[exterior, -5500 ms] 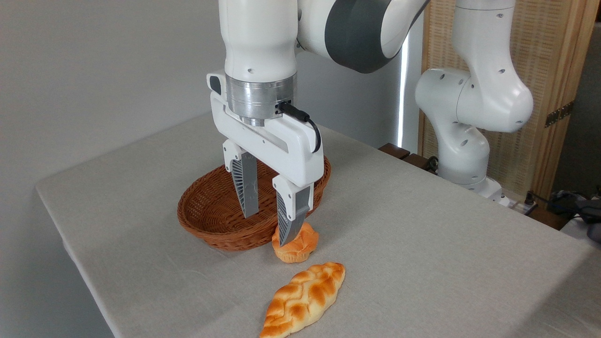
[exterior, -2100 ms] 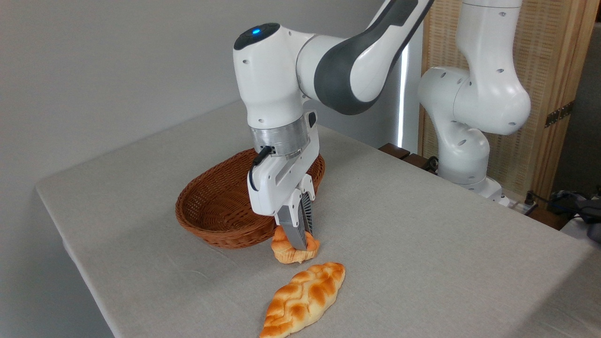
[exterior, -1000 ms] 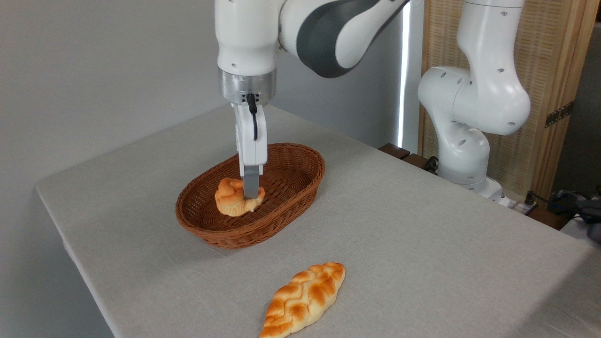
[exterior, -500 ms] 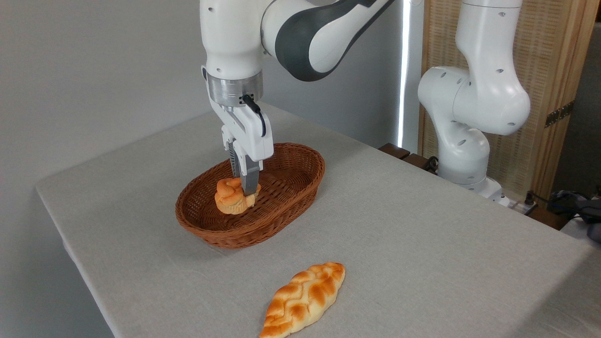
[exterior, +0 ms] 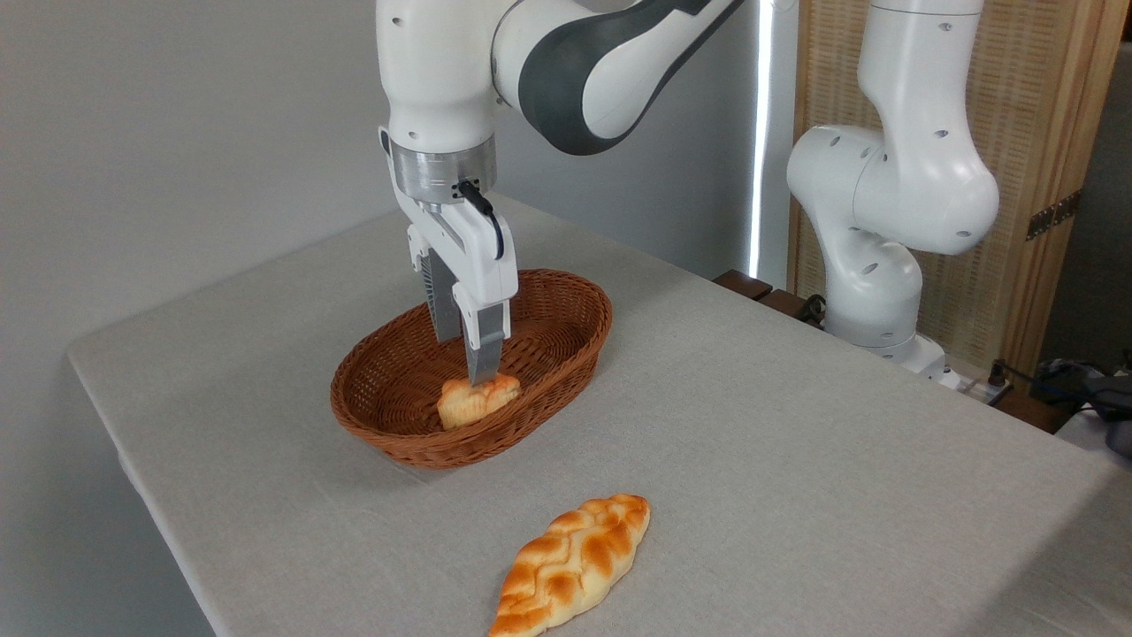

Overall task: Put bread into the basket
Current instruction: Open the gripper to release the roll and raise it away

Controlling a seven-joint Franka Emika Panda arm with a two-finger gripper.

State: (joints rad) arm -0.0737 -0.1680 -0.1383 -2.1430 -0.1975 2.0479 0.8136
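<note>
The bread (exterior: 476, 400), a small golden-orange bun, lies tipped on its side on the floor of the oval brown wicker basket (exterior: 577, 355), toward its near wall. My gripper (exterior: 466, 361) hangs open over the basket, pointing down. Its nearer finger (exterior: 485, 352) ends just at the top of the bun, while the other finger stands apart behind it. Nothing is held between them.
A long braided loaf (exterior: 570, 566) lies on the grey tablecloth near the front edge, in front of the basket. The arm's white base (exterior: 871, 265) stands at the table's back right. A wooden screen stands behind it.
The gripper carried the bun from the table beside the basket up and into the basket. In the last half second the fingers opened and the bun dropped onto the basket floor, tipping over.
</note>
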